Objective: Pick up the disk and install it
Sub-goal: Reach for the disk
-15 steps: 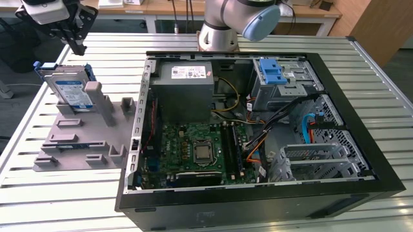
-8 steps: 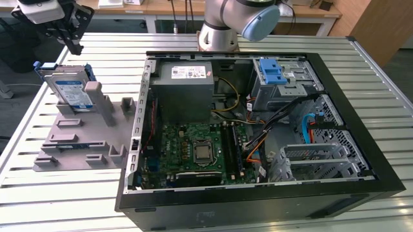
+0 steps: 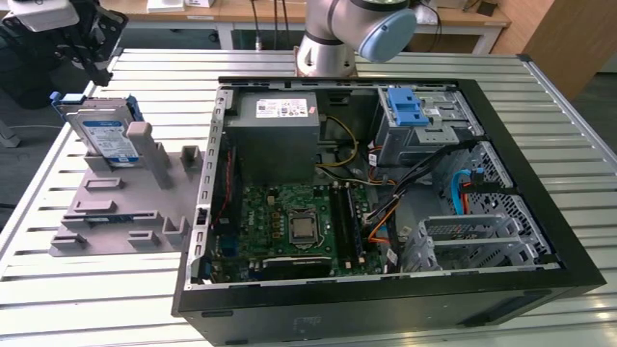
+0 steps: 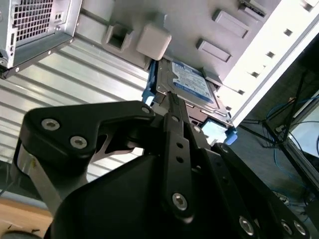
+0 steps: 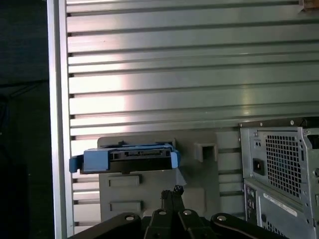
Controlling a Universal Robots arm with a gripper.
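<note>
The disk (image 3: 106, 134) stands on edge in a grey holder plate (image 3: 115, 210) on the exterior view's left, with its silver face and white-and-blue label showing inside the blue caddy. My gripper (image 3: 97, 69) hangs above it and a little further back, clear of it. In the first wrist view the disk (image 5: 130, 158) shows edge-on beyond my fingertips (image 5: 172, 191), which are pressed together with nothing between them. The second wrist view shows the label side of the disk (image 4: 192, 84) just past the shut fingers (image 4: 173, 107).
An open computer case (image 3: 540, 238) lies on the slatted metal table (image 3: 540, 94), to the exterior view's right of the holder. Inside it are a grey power supply (image 3: 279, 137), a motherboard (image 3: 299, 224) and a metal bay with a blue latch (image 3: 410, 108). The arm's base (image 3: 328, 50) stands behind the case.
</note>
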